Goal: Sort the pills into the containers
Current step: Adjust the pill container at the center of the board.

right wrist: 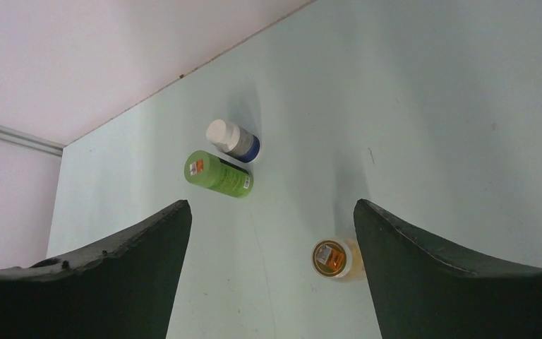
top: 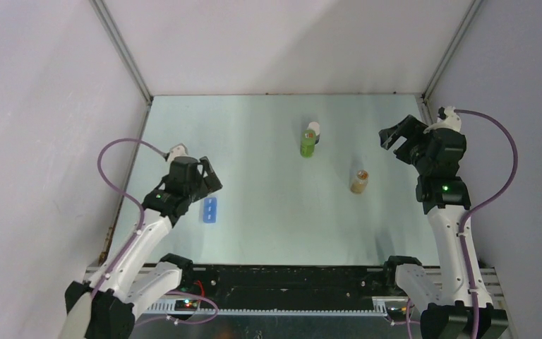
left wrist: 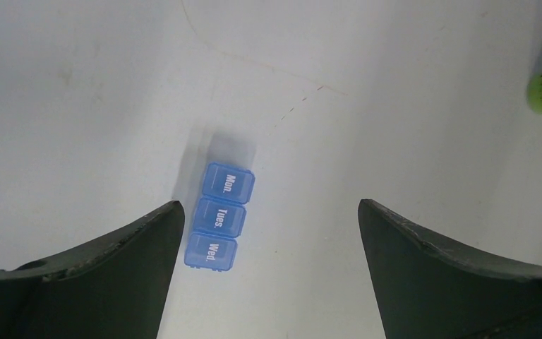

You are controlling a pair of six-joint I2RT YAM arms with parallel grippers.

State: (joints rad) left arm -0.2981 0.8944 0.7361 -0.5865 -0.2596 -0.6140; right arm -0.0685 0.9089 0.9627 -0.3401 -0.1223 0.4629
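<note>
Now our left gripper (left wrist: 269, 203) hangs wide open and empty beside the pill box (left wrist: 219, 219), we think to grasp it; our right gripper (right wrist: 272, 205), open and empty too, faces the amber bottle (right wrist: 333, 258).

White print can be read on the blue pill organizer (left wrist: 219, 217), low in the centre of the left wrist view. There is one word on each of its three lids: "Mon." on the top lid (left wrist: 229, 183), "Tues." on the middle lid (left wrist: 220, 217) and "Wed." on the bottom lid (left wrist: 212, 251). The words run sideways in the frame. Left of centre in the right wrist view, the green bottle (right wrist: 219, 174) bears dark print and a small orange sticker (right wrist: 196, 167), both too small to read. The orange label on the cap of the amber bottle (right wrist: 333, 258) is equally unreadable.
</note>
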